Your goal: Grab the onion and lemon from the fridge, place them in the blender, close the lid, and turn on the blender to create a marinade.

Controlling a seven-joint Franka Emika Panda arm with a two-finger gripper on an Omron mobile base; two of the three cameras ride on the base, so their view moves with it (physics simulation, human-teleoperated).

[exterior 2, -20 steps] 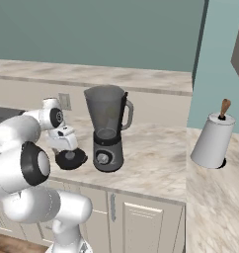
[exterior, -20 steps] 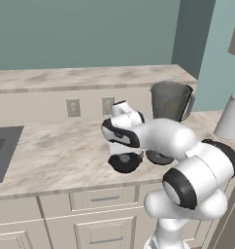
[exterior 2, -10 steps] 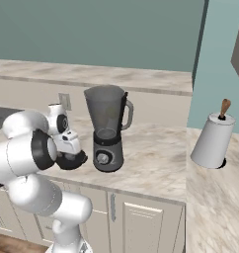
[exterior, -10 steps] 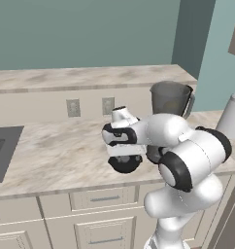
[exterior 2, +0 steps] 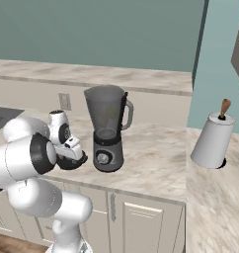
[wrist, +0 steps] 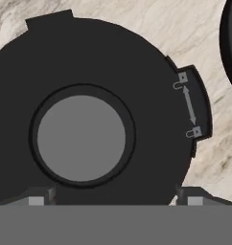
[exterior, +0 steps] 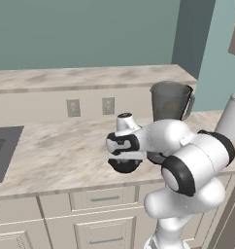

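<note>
The lid (wrist: pixel 89 110), a round black disc with a grey centre knob and a small side tab, lies flat on the marble counter (exterior: pixel 61 155). It also shows under my hand as the lid (exterior: pixel 124 166) and the lid (exterior 2: pixel 73 162), just left of the blender. My gripper (wrist: pixel 113 198) hangs close above it, pointing straight down, open, one fingertip over the disc and the other at its edge. The blender (exterior 2: pixel 108 127) stands upright on its dark base with the jar mouth uncovered, seen too as the blender (exterior: pixel 171 101). The onion, the lemon and the fridge are out of view.
A white canister (exterior 2: pixel 213 141) with a wooden handle stands on the counter's right wing, also seen as the canister (exterior: pixel 232 116). A dark sink (exterior: pixel 3 151) is set in at the left. Two wall outlets (exterior: pixel 90 106) sit on the backsplash behind my hand.
My hand has come down and slightly toward the counter's front edge, ending close over the lid. The jaws have stayed open; the lid and blender have not moved.
</note>
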